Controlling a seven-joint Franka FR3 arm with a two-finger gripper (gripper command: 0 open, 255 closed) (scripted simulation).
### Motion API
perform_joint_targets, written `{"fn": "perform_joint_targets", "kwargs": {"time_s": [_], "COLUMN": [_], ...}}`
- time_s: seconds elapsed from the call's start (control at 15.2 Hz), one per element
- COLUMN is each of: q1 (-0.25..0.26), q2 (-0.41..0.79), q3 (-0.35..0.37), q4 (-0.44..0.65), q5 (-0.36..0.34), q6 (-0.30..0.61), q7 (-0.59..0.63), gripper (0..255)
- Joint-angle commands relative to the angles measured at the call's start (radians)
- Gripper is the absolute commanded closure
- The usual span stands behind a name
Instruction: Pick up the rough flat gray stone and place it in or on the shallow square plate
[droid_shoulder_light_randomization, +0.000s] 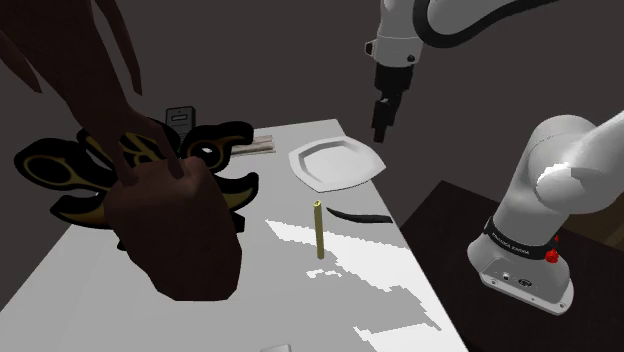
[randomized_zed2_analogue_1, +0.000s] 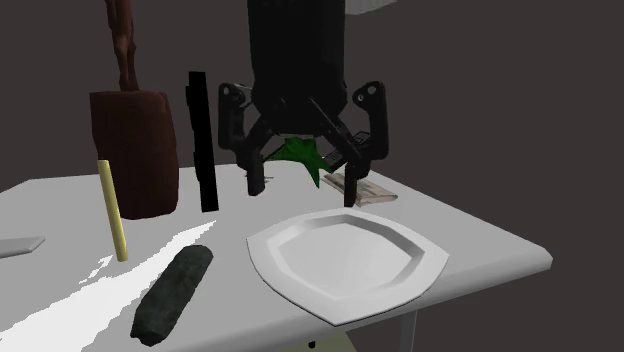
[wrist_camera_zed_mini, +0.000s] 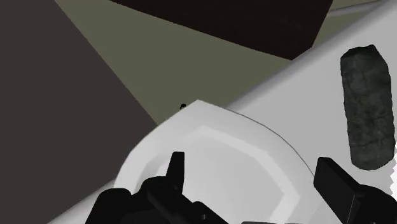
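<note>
White table (randomized_zed2_analogue_1: 470, 240) in a dark-walled room bears a rough, elongated dark-grey stone (randomized_zed2_analogue_1: 173, 292) beside a smooth, shallow square plate (randomized_zed2_analogue_1: 345, 262); gripper (randomized_zed2_analogue_1: 302, 192) above the plate, fingers wide apart, empty.

In the wrist view, the near part of the white plate (wrist_camera_zed_mini: 210, 149) was covered by the black fingers of the gripper (wrist_camera_zed_mini: 254, 167) and cut off by the edge. In the second exterior view, a green object (randomized_zed2_analogue_1: 300, 152) was largely hidden behind the gripper and could not be identified. In the shoulder view, the dark stone (droid_shoulder_light_randomization: 358, 215) was seen as a thin sliver, its texture too small to be told.
</note>
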Motion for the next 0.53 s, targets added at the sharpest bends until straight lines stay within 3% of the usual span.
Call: {"fn": "perform_joint_targets", "kwargs": {"time_s": [0.0,0.46], "q1": [0.029,0.131], "q2": [0.031,0.16], "q3": [0.026,0.124], "q4": [-0.009,-0.028], "q5": [0.025,0.108], "q6": [0.038,0.175], "q7": [0.006,0.029], "gripper": [0,0]}}
